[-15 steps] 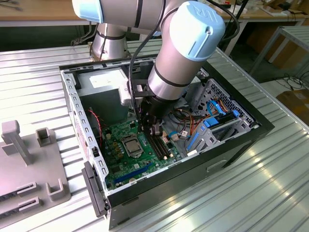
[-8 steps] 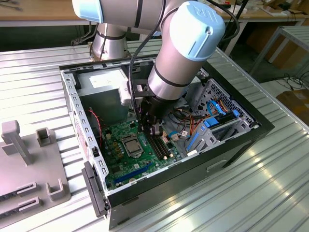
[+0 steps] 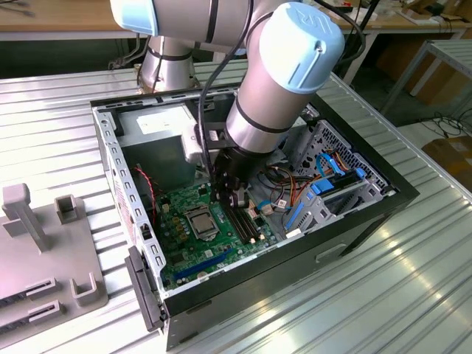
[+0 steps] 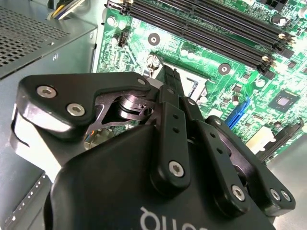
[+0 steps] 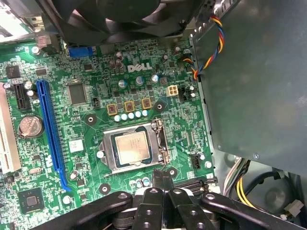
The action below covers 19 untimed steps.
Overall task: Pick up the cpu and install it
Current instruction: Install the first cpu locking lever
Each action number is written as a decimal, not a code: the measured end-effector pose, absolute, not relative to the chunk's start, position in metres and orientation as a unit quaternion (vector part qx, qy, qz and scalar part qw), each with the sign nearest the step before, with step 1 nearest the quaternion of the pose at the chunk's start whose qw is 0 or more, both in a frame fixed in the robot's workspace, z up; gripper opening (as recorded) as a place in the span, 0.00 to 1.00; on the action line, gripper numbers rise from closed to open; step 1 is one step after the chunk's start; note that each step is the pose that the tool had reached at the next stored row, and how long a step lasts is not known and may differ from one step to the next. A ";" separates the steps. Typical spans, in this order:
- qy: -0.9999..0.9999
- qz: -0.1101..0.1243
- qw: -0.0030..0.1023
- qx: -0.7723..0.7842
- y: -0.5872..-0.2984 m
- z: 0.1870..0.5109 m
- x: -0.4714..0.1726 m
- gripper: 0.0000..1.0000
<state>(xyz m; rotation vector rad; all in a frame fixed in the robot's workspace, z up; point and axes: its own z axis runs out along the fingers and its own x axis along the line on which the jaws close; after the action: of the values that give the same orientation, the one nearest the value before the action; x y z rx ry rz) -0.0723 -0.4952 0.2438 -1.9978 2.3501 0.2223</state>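
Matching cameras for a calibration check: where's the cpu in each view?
Exterior view: the cpu lies in the socket on the green board, to the exterior view's left of the claw.
First wrist view: the cpu lies in the socket, just past the shut claw.
Second wrist view: the claw covers the socket's middle; cannot tell the cpu there.
Shared landmark: the blue slot.

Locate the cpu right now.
The cpu sits in the metal-framed socket on the green motherboard, just beyond the closed gripper in the first wrist view.
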 end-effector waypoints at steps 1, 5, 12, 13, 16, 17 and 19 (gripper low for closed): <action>0.753 0.071 0.023 -0.654 -0.495 0.244 -0.072 0.11; 0.735 0.057 0.007 -0.676 -0.495 0.243 -0.072 0.11; 0.727 0.031 -0.017 -0.686 -0.495 0.242 -0.072 0.11; 0.725 0.028 -0.020 -0.688 -0.495 0.242 -0.072 0.11; 0.723 0.028 -0.020 -0.690 -0.495 0.241 -0.071 0.11; 0.721 0.028 -0.020 -0.692 -0.495 0.241 -0.070 0.11; 0.720 0.028 -0.020 -0.694 -0.495 0.240 -0.069 0.11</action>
<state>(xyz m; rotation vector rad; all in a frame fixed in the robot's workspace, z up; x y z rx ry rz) -0.0694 -0.4947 0.2399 -2.2079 2.2905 0.0876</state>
